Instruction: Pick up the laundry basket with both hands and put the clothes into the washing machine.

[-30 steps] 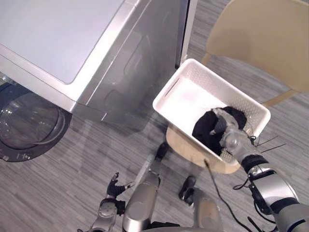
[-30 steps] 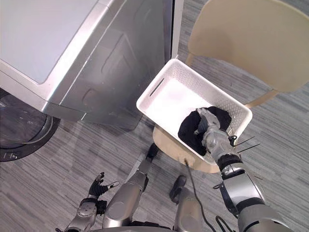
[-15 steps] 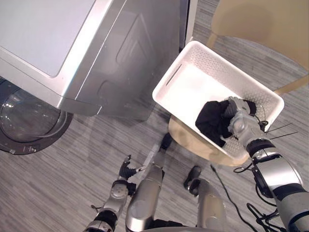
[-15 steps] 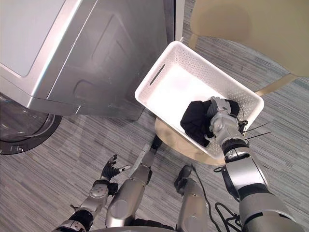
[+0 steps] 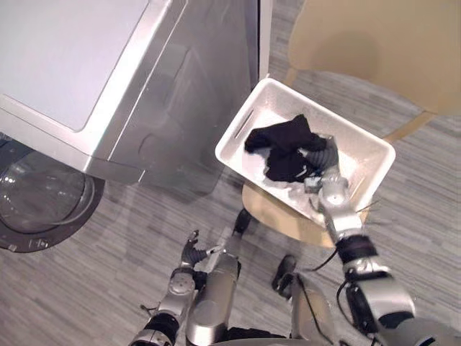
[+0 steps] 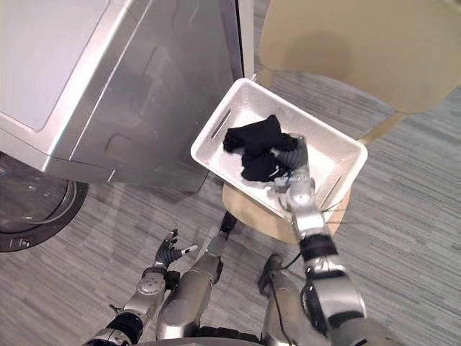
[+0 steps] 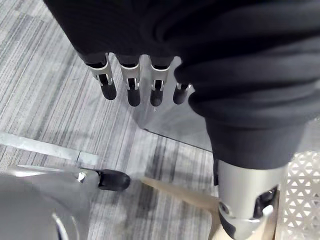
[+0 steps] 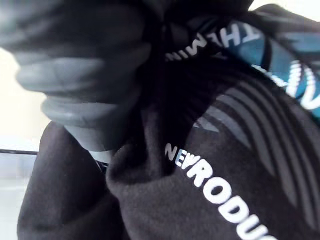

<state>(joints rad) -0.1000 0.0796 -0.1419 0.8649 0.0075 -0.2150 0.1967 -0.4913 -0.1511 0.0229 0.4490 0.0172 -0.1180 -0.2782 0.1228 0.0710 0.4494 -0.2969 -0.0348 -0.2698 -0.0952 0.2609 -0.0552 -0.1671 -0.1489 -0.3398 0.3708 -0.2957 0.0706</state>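
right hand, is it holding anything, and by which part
Yes: the right hand has its fingers closed around the bunched near end of the black garment in the white basket. The left hand holds nothing.

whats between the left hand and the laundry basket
Mostly bare grey floor, then the edge of the wooden seat under the basket; the left eye view shows it.

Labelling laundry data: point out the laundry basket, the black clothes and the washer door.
laundry basket [image 5: 351, 144], left eye view, inner wall.
black clothes [image 5: 284, 137], left eye view, middle.
washer door [image 5: 42, 205], left eye view, glass.
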